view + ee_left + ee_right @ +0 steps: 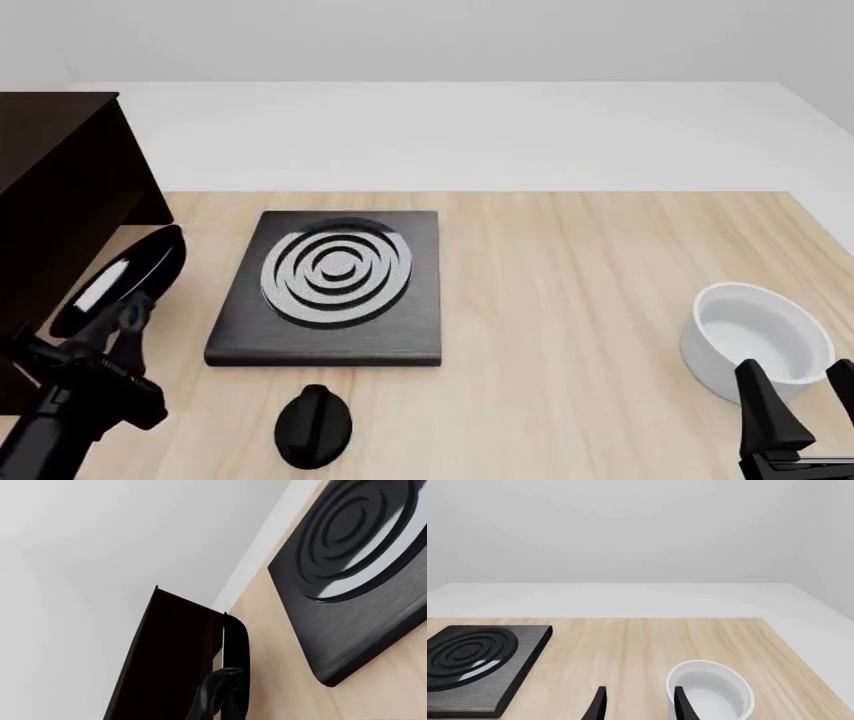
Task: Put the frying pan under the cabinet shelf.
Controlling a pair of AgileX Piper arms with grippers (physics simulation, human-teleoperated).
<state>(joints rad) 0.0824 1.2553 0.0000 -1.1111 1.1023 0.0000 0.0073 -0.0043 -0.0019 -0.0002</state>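
The frying pan (123,277) is lifted off the table and tipped up on edge, its glossy inside facing right, just in front of the dark cabinet shelf (54,190) at the far left. My left gripper (120,328) is shut on the pan's handle below the bowl of the pan. From the left wrist camera the pan (235,650) shows edge-on beside the cabinet's dark panel (167,655). Near the table's front right, my right gripper (802,400) is open and holds nothing, its fingers (599,706) next to the white bowl.
A black square stove (334,285) with grey rings lies mid-table, just right of the pan. A small black rounded object (314,426) sits in front of it. The white bowl (755,338) stands at the right, touching or nearly touching my right gripper.
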